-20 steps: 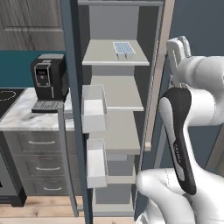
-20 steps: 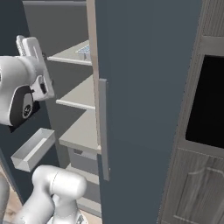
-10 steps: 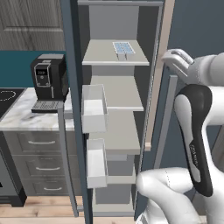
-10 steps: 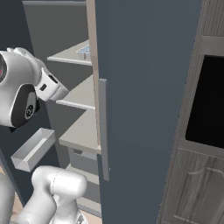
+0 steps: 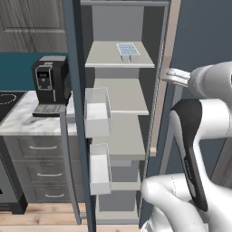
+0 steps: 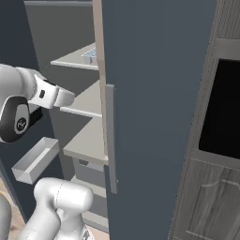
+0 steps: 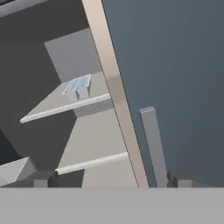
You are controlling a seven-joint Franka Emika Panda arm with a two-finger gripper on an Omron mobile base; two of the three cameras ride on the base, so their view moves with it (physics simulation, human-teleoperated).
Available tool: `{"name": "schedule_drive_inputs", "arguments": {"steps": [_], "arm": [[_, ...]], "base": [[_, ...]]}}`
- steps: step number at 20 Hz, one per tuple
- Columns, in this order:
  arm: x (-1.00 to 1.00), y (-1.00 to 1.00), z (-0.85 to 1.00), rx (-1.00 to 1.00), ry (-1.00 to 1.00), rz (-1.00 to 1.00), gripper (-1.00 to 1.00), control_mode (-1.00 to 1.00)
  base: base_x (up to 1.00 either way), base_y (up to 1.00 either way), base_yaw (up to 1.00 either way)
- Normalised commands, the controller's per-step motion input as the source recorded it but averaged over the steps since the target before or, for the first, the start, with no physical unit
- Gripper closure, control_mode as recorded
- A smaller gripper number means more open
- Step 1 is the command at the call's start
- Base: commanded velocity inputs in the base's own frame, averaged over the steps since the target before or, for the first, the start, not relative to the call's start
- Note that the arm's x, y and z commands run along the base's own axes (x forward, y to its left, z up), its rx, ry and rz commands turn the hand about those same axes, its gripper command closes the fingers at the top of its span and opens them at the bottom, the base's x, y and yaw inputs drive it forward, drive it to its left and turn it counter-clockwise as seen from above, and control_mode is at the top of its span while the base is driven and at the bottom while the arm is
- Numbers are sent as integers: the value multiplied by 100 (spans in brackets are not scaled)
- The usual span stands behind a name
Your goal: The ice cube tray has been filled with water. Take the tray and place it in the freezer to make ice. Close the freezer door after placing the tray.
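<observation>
The ice cube tray rests on the top shelf inside the freezer, its cells showing light blue water; it also shows as the tray and as a sliver behind the panel's edge. The freezer door stands open at the left, edge-on, with white bins on its inside. My gripper is open and empty, outside the compartment at its right side, below and to the right of the tray. The gripper points toward the shelves. The gripper faces the tan door edge.
A slate-blue door panel with a tan edge and a long grey handle stands right of the opening, close to my hand. A black coffee machine sits on the marble counter left. A dark oven sits right.
My hand has dropped from up near the top shelf to mid height and turned toward the shelves. The tray has stayed on the shelf and the jaws have stayed open.
</observation>
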Motion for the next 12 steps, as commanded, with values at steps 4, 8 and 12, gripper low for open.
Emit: {"name": "schedule_drive_inputs", "arguments": {"steps": [4, 8, 12], "arm": [[-2, 0, -10, 0, -2, -6, -100, -100], [-24, 0, 0, 0, 0, -3, -100, 100], [0, 0, 0, 0, 0, 0, -100, 100]], "base": [[0, 0, 0], [-45, 0, -5], [-91, 0, -12]]}}
